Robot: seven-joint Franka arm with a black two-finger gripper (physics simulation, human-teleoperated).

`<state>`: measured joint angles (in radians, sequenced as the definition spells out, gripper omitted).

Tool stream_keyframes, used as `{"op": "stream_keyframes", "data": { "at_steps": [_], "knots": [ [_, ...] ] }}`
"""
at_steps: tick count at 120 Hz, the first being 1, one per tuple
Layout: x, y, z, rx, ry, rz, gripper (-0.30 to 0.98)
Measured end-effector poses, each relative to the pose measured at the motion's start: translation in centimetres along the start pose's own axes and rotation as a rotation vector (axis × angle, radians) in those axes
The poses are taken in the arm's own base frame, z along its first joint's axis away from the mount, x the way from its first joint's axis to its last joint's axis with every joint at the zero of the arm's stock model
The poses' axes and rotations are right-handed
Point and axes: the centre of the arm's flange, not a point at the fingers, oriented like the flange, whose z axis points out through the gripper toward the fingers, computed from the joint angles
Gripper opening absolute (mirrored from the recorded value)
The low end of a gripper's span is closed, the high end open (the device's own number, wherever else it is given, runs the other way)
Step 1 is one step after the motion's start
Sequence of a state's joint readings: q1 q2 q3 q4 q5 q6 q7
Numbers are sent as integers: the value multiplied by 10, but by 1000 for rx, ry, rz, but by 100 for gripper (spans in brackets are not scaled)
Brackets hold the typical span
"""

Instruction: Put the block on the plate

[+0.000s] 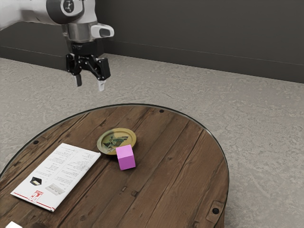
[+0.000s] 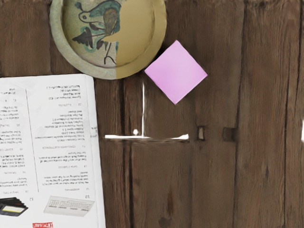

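Observation:
High above the round table, my gripper (image 1: 89,85) hangs open with its two fingers apart and nothing between them. The pink block (image 1: 126,157) stands on the wooden top beside the plate (image 1: 103,148), at its near edge in the exterior view. From the wrist view, the block (image 2: 176,72) lies turned like a diamond close to the rim of the yellow-green plate (image 2: 159,50), which has a bird painted on it. Whether block and rim touch, I cannot tell.
A printed white leaflet (image 1: 59,173) lies on the table (image 1: 175,190) near the plate, toward the exterior view's left. A white object (image 1: 13,225) shows at the exterior view's lower left. Behind the table are grey floor and a dark wall.

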<state>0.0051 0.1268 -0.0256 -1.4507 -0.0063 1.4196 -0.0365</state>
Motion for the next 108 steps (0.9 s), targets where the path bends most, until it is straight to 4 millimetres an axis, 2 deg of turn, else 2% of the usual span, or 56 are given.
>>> {"op": "stream_keyframes", "data": {
  "at_steps": [13,21,42,68,81,99,108],
  "knots": [
    [9,1,-3,-2,60,-10,69],
    [18,2,4,-4,67,-37,69],
    [62,4,62,-37,-10,-167,69],
    [97,9,125,-86,-91,-374,69],
    [107,8,154,-94,-104,-461,69],
    [109,2,201,-87,-93,-565,69],
    [112,-1,212,-71,-54,-599,69]
  ]
}}
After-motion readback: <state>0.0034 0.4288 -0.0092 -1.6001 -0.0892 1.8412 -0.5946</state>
